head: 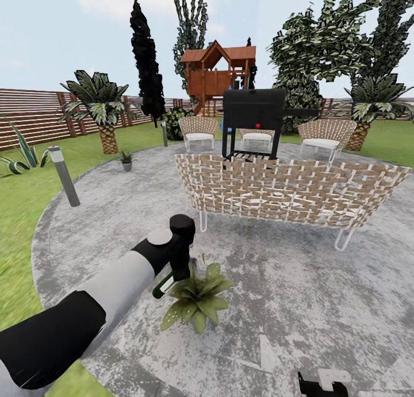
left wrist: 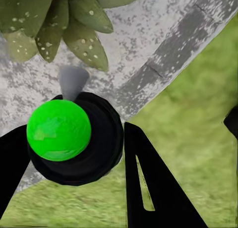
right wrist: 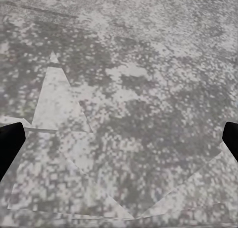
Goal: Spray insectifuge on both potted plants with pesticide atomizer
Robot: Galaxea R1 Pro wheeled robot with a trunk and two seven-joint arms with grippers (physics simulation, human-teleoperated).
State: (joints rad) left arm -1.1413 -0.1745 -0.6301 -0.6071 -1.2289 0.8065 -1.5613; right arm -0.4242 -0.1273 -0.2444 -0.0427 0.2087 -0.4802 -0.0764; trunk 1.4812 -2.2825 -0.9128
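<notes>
Left end effector [head: 172, 279] grips the pesticide atomizer [head: 165, 285], its fingers [left wrist: 148, 183] closed on the bottle just beside the near potted plant [head: 198, 299]. Head view shows the bottle's dark-green body; the left wrist view shows its round bright-green end [left wrist: 58, 130] over spotted leaves [left wrist: 74, 29]. Right end effector [head: 322, 384] hangs spread wide over bare paving [right wrist: 129, 89], with only its black tips at the right wrist view's sides. 2 potted plants stand on the paved circle [head: 287, 293], the second [head: 126, 158] far off near the lawn [head: 17, 213] edge. 1 wicker sofa [head: 287, 190] lies ahead; open paving lies to the right.
</notes>
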